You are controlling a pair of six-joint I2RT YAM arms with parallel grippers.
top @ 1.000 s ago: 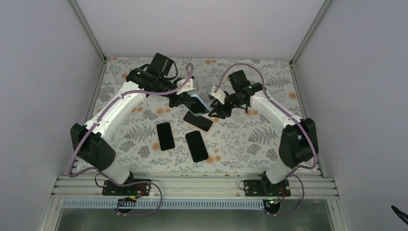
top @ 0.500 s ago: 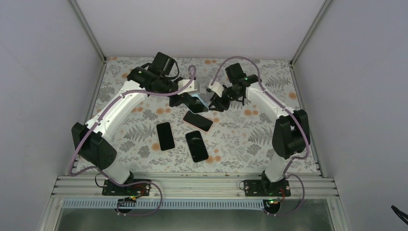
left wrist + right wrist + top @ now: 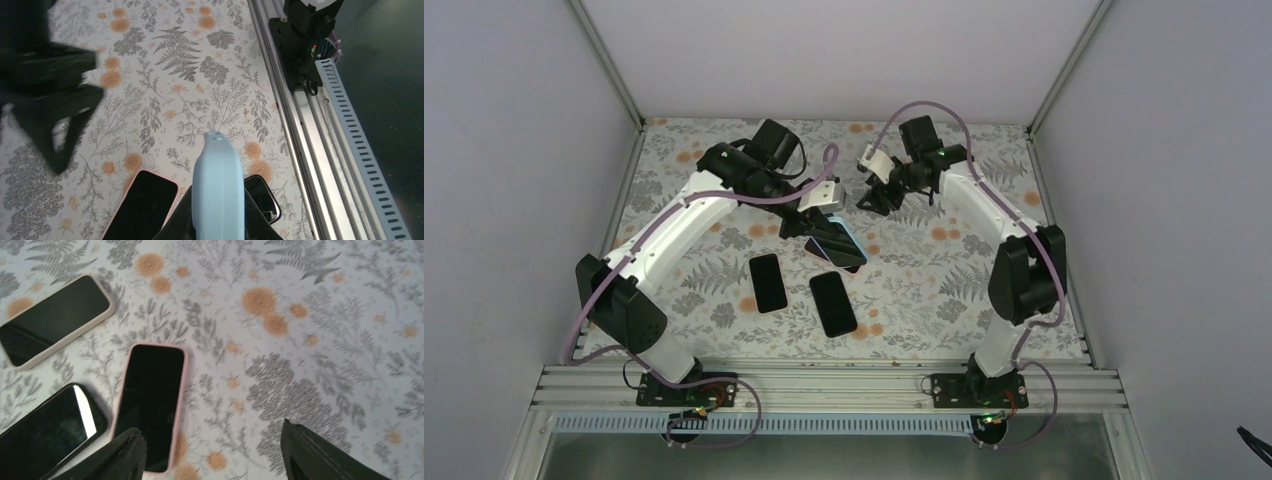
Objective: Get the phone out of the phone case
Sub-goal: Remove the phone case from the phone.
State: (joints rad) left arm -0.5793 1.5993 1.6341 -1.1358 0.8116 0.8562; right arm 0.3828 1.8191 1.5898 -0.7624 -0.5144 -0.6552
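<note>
A light blue phone case (image 3: 217,190) stands edge-on between the dark fingers (image 3: 255,222) of my left gripper (image 3: 217,225), which is shut on it. From above, the case (image 3: 839,240) hangs over a pink-cased phone (image 3: 852,262) near the table's middle. I cannot tell whether the phone is inside the blue case. My right gripper (image 3: 865,197) hovers farther back and to the right, apart from the case. Its jaws (image 3: 215,460) are wide open and empty.
Two dark phones (image 3: 767,282) (image 3: 833,303) lie face up nearer the arm bases. The right wrist view shows the pink-cased phone (image 3: 152,415), a cream-cased phone (image 3: 52,317) and a black phone (image 3: 45,425) on the floral cloth. A metal rail (image 3: 300,125) edges the table.
My right gripper has pulled back from the blue case and opened wider. My left gripper has carried the case slightly toward the arm bases, over the pink-cased phone.
</note>
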